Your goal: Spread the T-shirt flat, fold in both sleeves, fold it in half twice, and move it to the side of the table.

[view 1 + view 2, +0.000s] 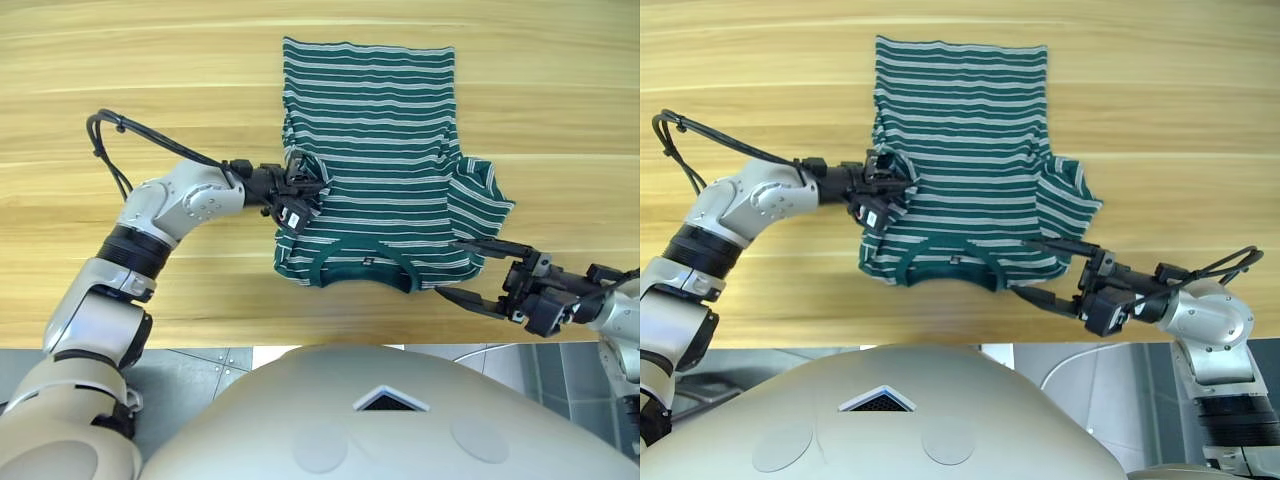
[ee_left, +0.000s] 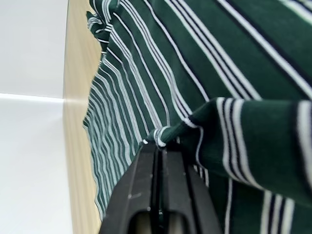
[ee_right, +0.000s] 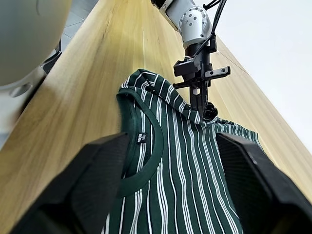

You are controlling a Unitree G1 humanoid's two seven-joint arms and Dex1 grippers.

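Left eye view, left to right. Pale wooden table (image 1: 120,60), smooth, with long grain lines. At left, left gripper (image 1: 298,195) with black fingers pinched shut on the T-shirt (image 1: 375,130) at its bunched left sleeve (image 1: 300,175); in the left wrist view, cloth rolled tight between the closed tips. Shirt lying mid-table, collar (image 1: 362,262) toward the near edge, hem at the far side: dark green knit, thin white stripes, soft, slightly wrinkled, roughly rectangular. Further right, right sleeve (image 1: 482,195) spread outward, rumpled. Farthest right, right gripper (image 1: 450,268) just beside the near right corner, long black fingers wide apart, released.
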